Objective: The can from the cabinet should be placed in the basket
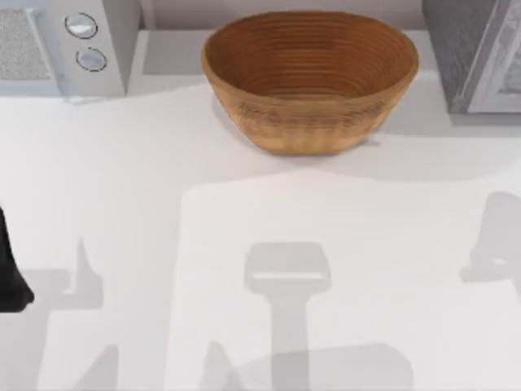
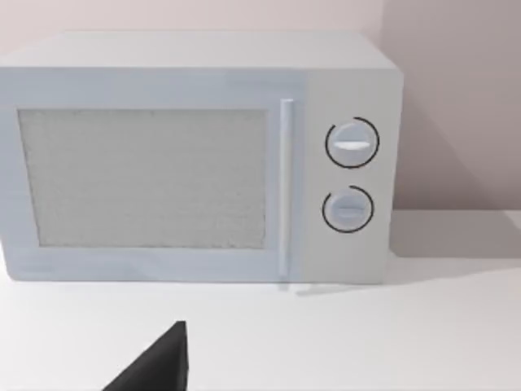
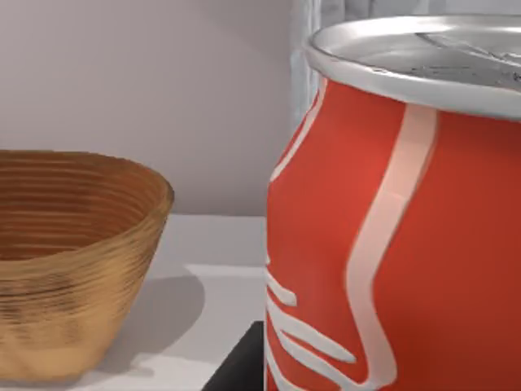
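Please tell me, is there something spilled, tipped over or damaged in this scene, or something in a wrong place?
Nothing stands out. The basket stands upright and undamaged on the table, the microwave has its door shut, and the can is upright and undented, close before the right wrist camera.

No readable text, brand, number or sign is shown. On the can (image 3: pixel 391 236), at the right of the right wrist view, only white curved strokes of script are seen, too partial to be read. The microwave (image 2: pixel 195 163) knobs (image 2: pixel 352 143) are unmarked.
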`<act>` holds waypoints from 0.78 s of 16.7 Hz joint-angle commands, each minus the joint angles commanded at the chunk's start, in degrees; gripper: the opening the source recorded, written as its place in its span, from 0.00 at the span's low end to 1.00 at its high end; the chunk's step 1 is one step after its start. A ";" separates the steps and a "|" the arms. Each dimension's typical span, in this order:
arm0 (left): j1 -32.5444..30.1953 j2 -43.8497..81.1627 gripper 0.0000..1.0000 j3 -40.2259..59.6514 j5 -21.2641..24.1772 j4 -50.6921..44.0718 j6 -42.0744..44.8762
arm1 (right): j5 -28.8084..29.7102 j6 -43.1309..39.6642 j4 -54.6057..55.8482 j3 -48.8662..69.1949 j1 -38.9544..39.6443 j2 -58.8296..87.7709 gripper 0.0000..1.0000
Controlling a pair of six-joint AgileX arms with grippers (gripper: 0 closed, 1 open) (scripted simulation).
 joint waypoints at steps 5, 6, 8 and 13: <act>0.00 0.00 1.00 0.00 0.00 0.00 0.00 | 0.77 -0.69 7.79 -17.70 -3.02 -13.17 0.00; 0.00 0.00 1.00 0.00 0.00 0.00 0.00 | 1.04 -0.79 8.62 -19.42 -3.31 -14.55 0.00; 0.00 0.00 1.00 0.00 0.00 0.00 0.00 | 1.35 -0.88 9.42 -21.02 -3.57 -15.86 0.00; 0.00 0.00 1.00 0.00 0.00 0.00 0.00 | 1.29 -0.76 9.27 -21.37 -3.36 -15.44 0.00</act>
